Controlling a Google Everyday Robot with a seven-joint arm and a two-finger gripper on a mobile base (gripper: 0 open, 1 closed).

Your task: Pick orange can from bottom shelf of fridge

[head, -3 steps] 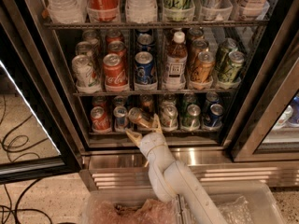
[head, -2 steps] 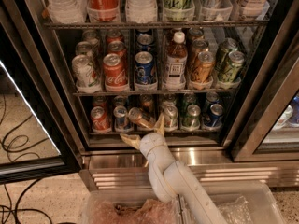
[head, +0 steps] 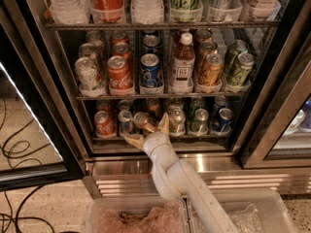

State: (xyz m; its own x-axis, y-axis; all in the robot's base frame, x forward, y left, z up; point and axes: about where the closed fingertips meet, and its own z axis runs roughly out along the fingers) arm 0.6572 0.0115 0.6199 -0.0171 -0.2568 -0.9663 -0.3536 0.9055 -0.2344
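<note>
The orange can (head: 144, 120) sits tilted in the front row of the fridge's bottom shelf (head: 209, 136), between a small silver can (head: 126, 121) and another silver can (head: 177, 120). My gripper (head: 146, 128) is at the shelf's front edge, directly in front of and just below the orange can. It is open, with one finger (head: 132, 141) reaching left under the can and the other finger (head: 164, 123) pointing up on its right side. My white arm (head: 180, 178) rises from the lower centre. The fridge (head: 218, 176) has black frames and a ribbed steel base.
A red Coca-Cola can (head: 104, 123) stands at the shelf's left, green (head: 199, 120) and blue (head: 222, 120) cans at the right. The rack above holds a bottle (head: 182, 62) and amber cans (head: 210, 70). The open glass door (head: 29, 130) is on the left; clear bins (head: 136, 217) lie below.
The gripper's fingers have spread apart around the orange can since one second ago. The arm has stayed at nearly the same place at the shelf front.
</note>
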